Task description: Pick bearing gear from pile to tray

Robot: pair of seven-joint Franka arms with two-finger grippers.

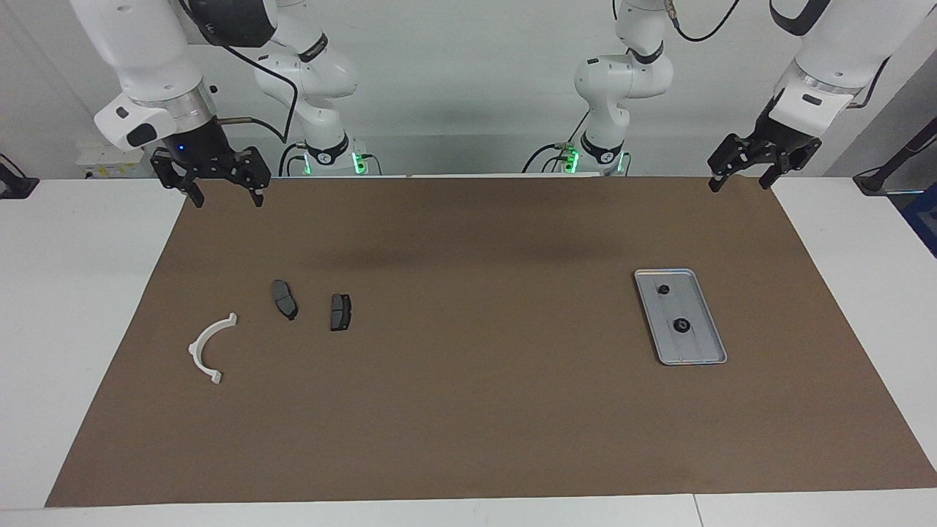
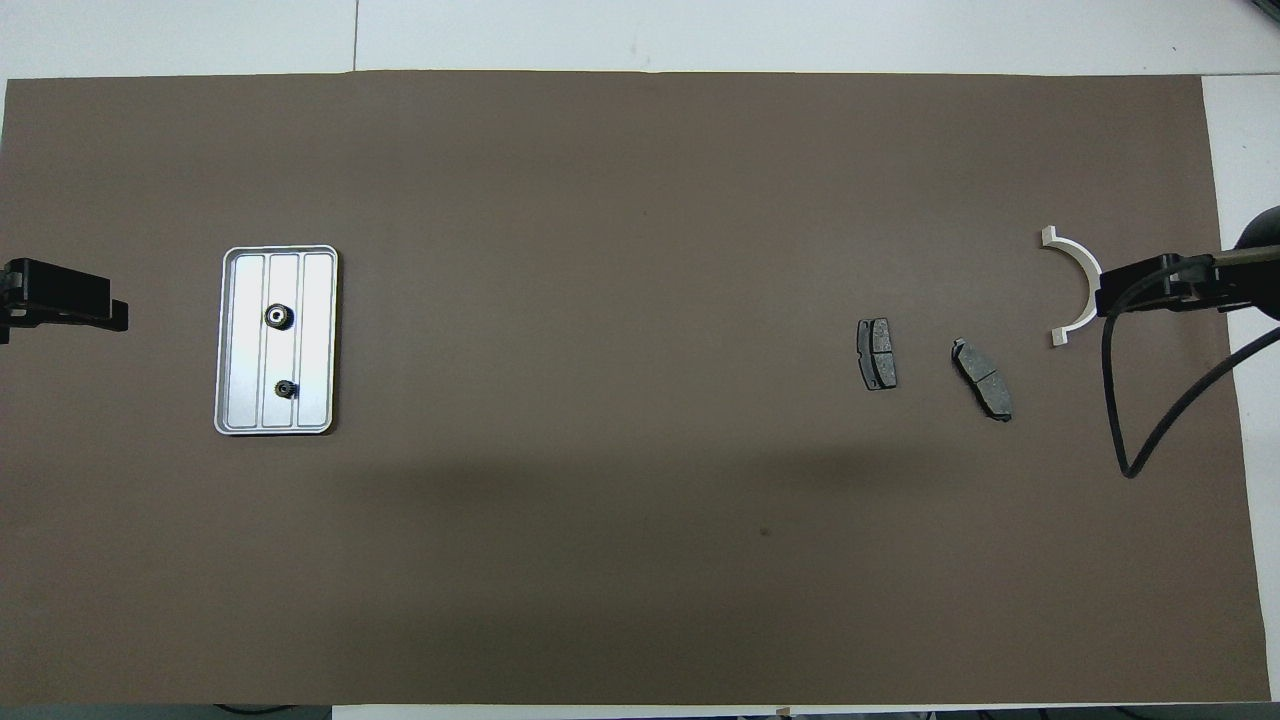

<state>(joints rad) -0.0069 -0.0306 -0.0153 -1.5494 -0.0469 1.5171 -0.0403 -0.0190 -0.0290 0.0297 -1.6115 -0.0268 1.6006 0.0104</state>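
The silver tray [image 1: 700, 345] lies on the brown mat toward the left arm's end, with two small black bearing gears [image 1: 664, 290] [image 1: 681, 326] in it. Seen from overhead, the gears [image 2: 278, 317] [image 2: 286, 389] sit on the tray's [image 2: 318, 340] ribbed base. What shows of the pile lies toward the right arm's end: a white arc [image 1: 208, 348] and two dark brake pads [image 1: 285, 298] [image 1: 340, 312]. My left gripper [image 1: 738, 180] hangs open and empty, high over the middle of the mat's left end. My right gripper [image 1: 227, 196] hangs open and empty over the middle of the mat's edge at its own end.
The brown mat [image 1: 468, 410] covers most of the white table. A black cable [image 2: 1120, 400] loops down from the right wrist over the mat beside the white arc [image 2: 1075, 262]. The brake pads [image 2: 877, 353] [image 2: 982, 378] lie flat and apart.
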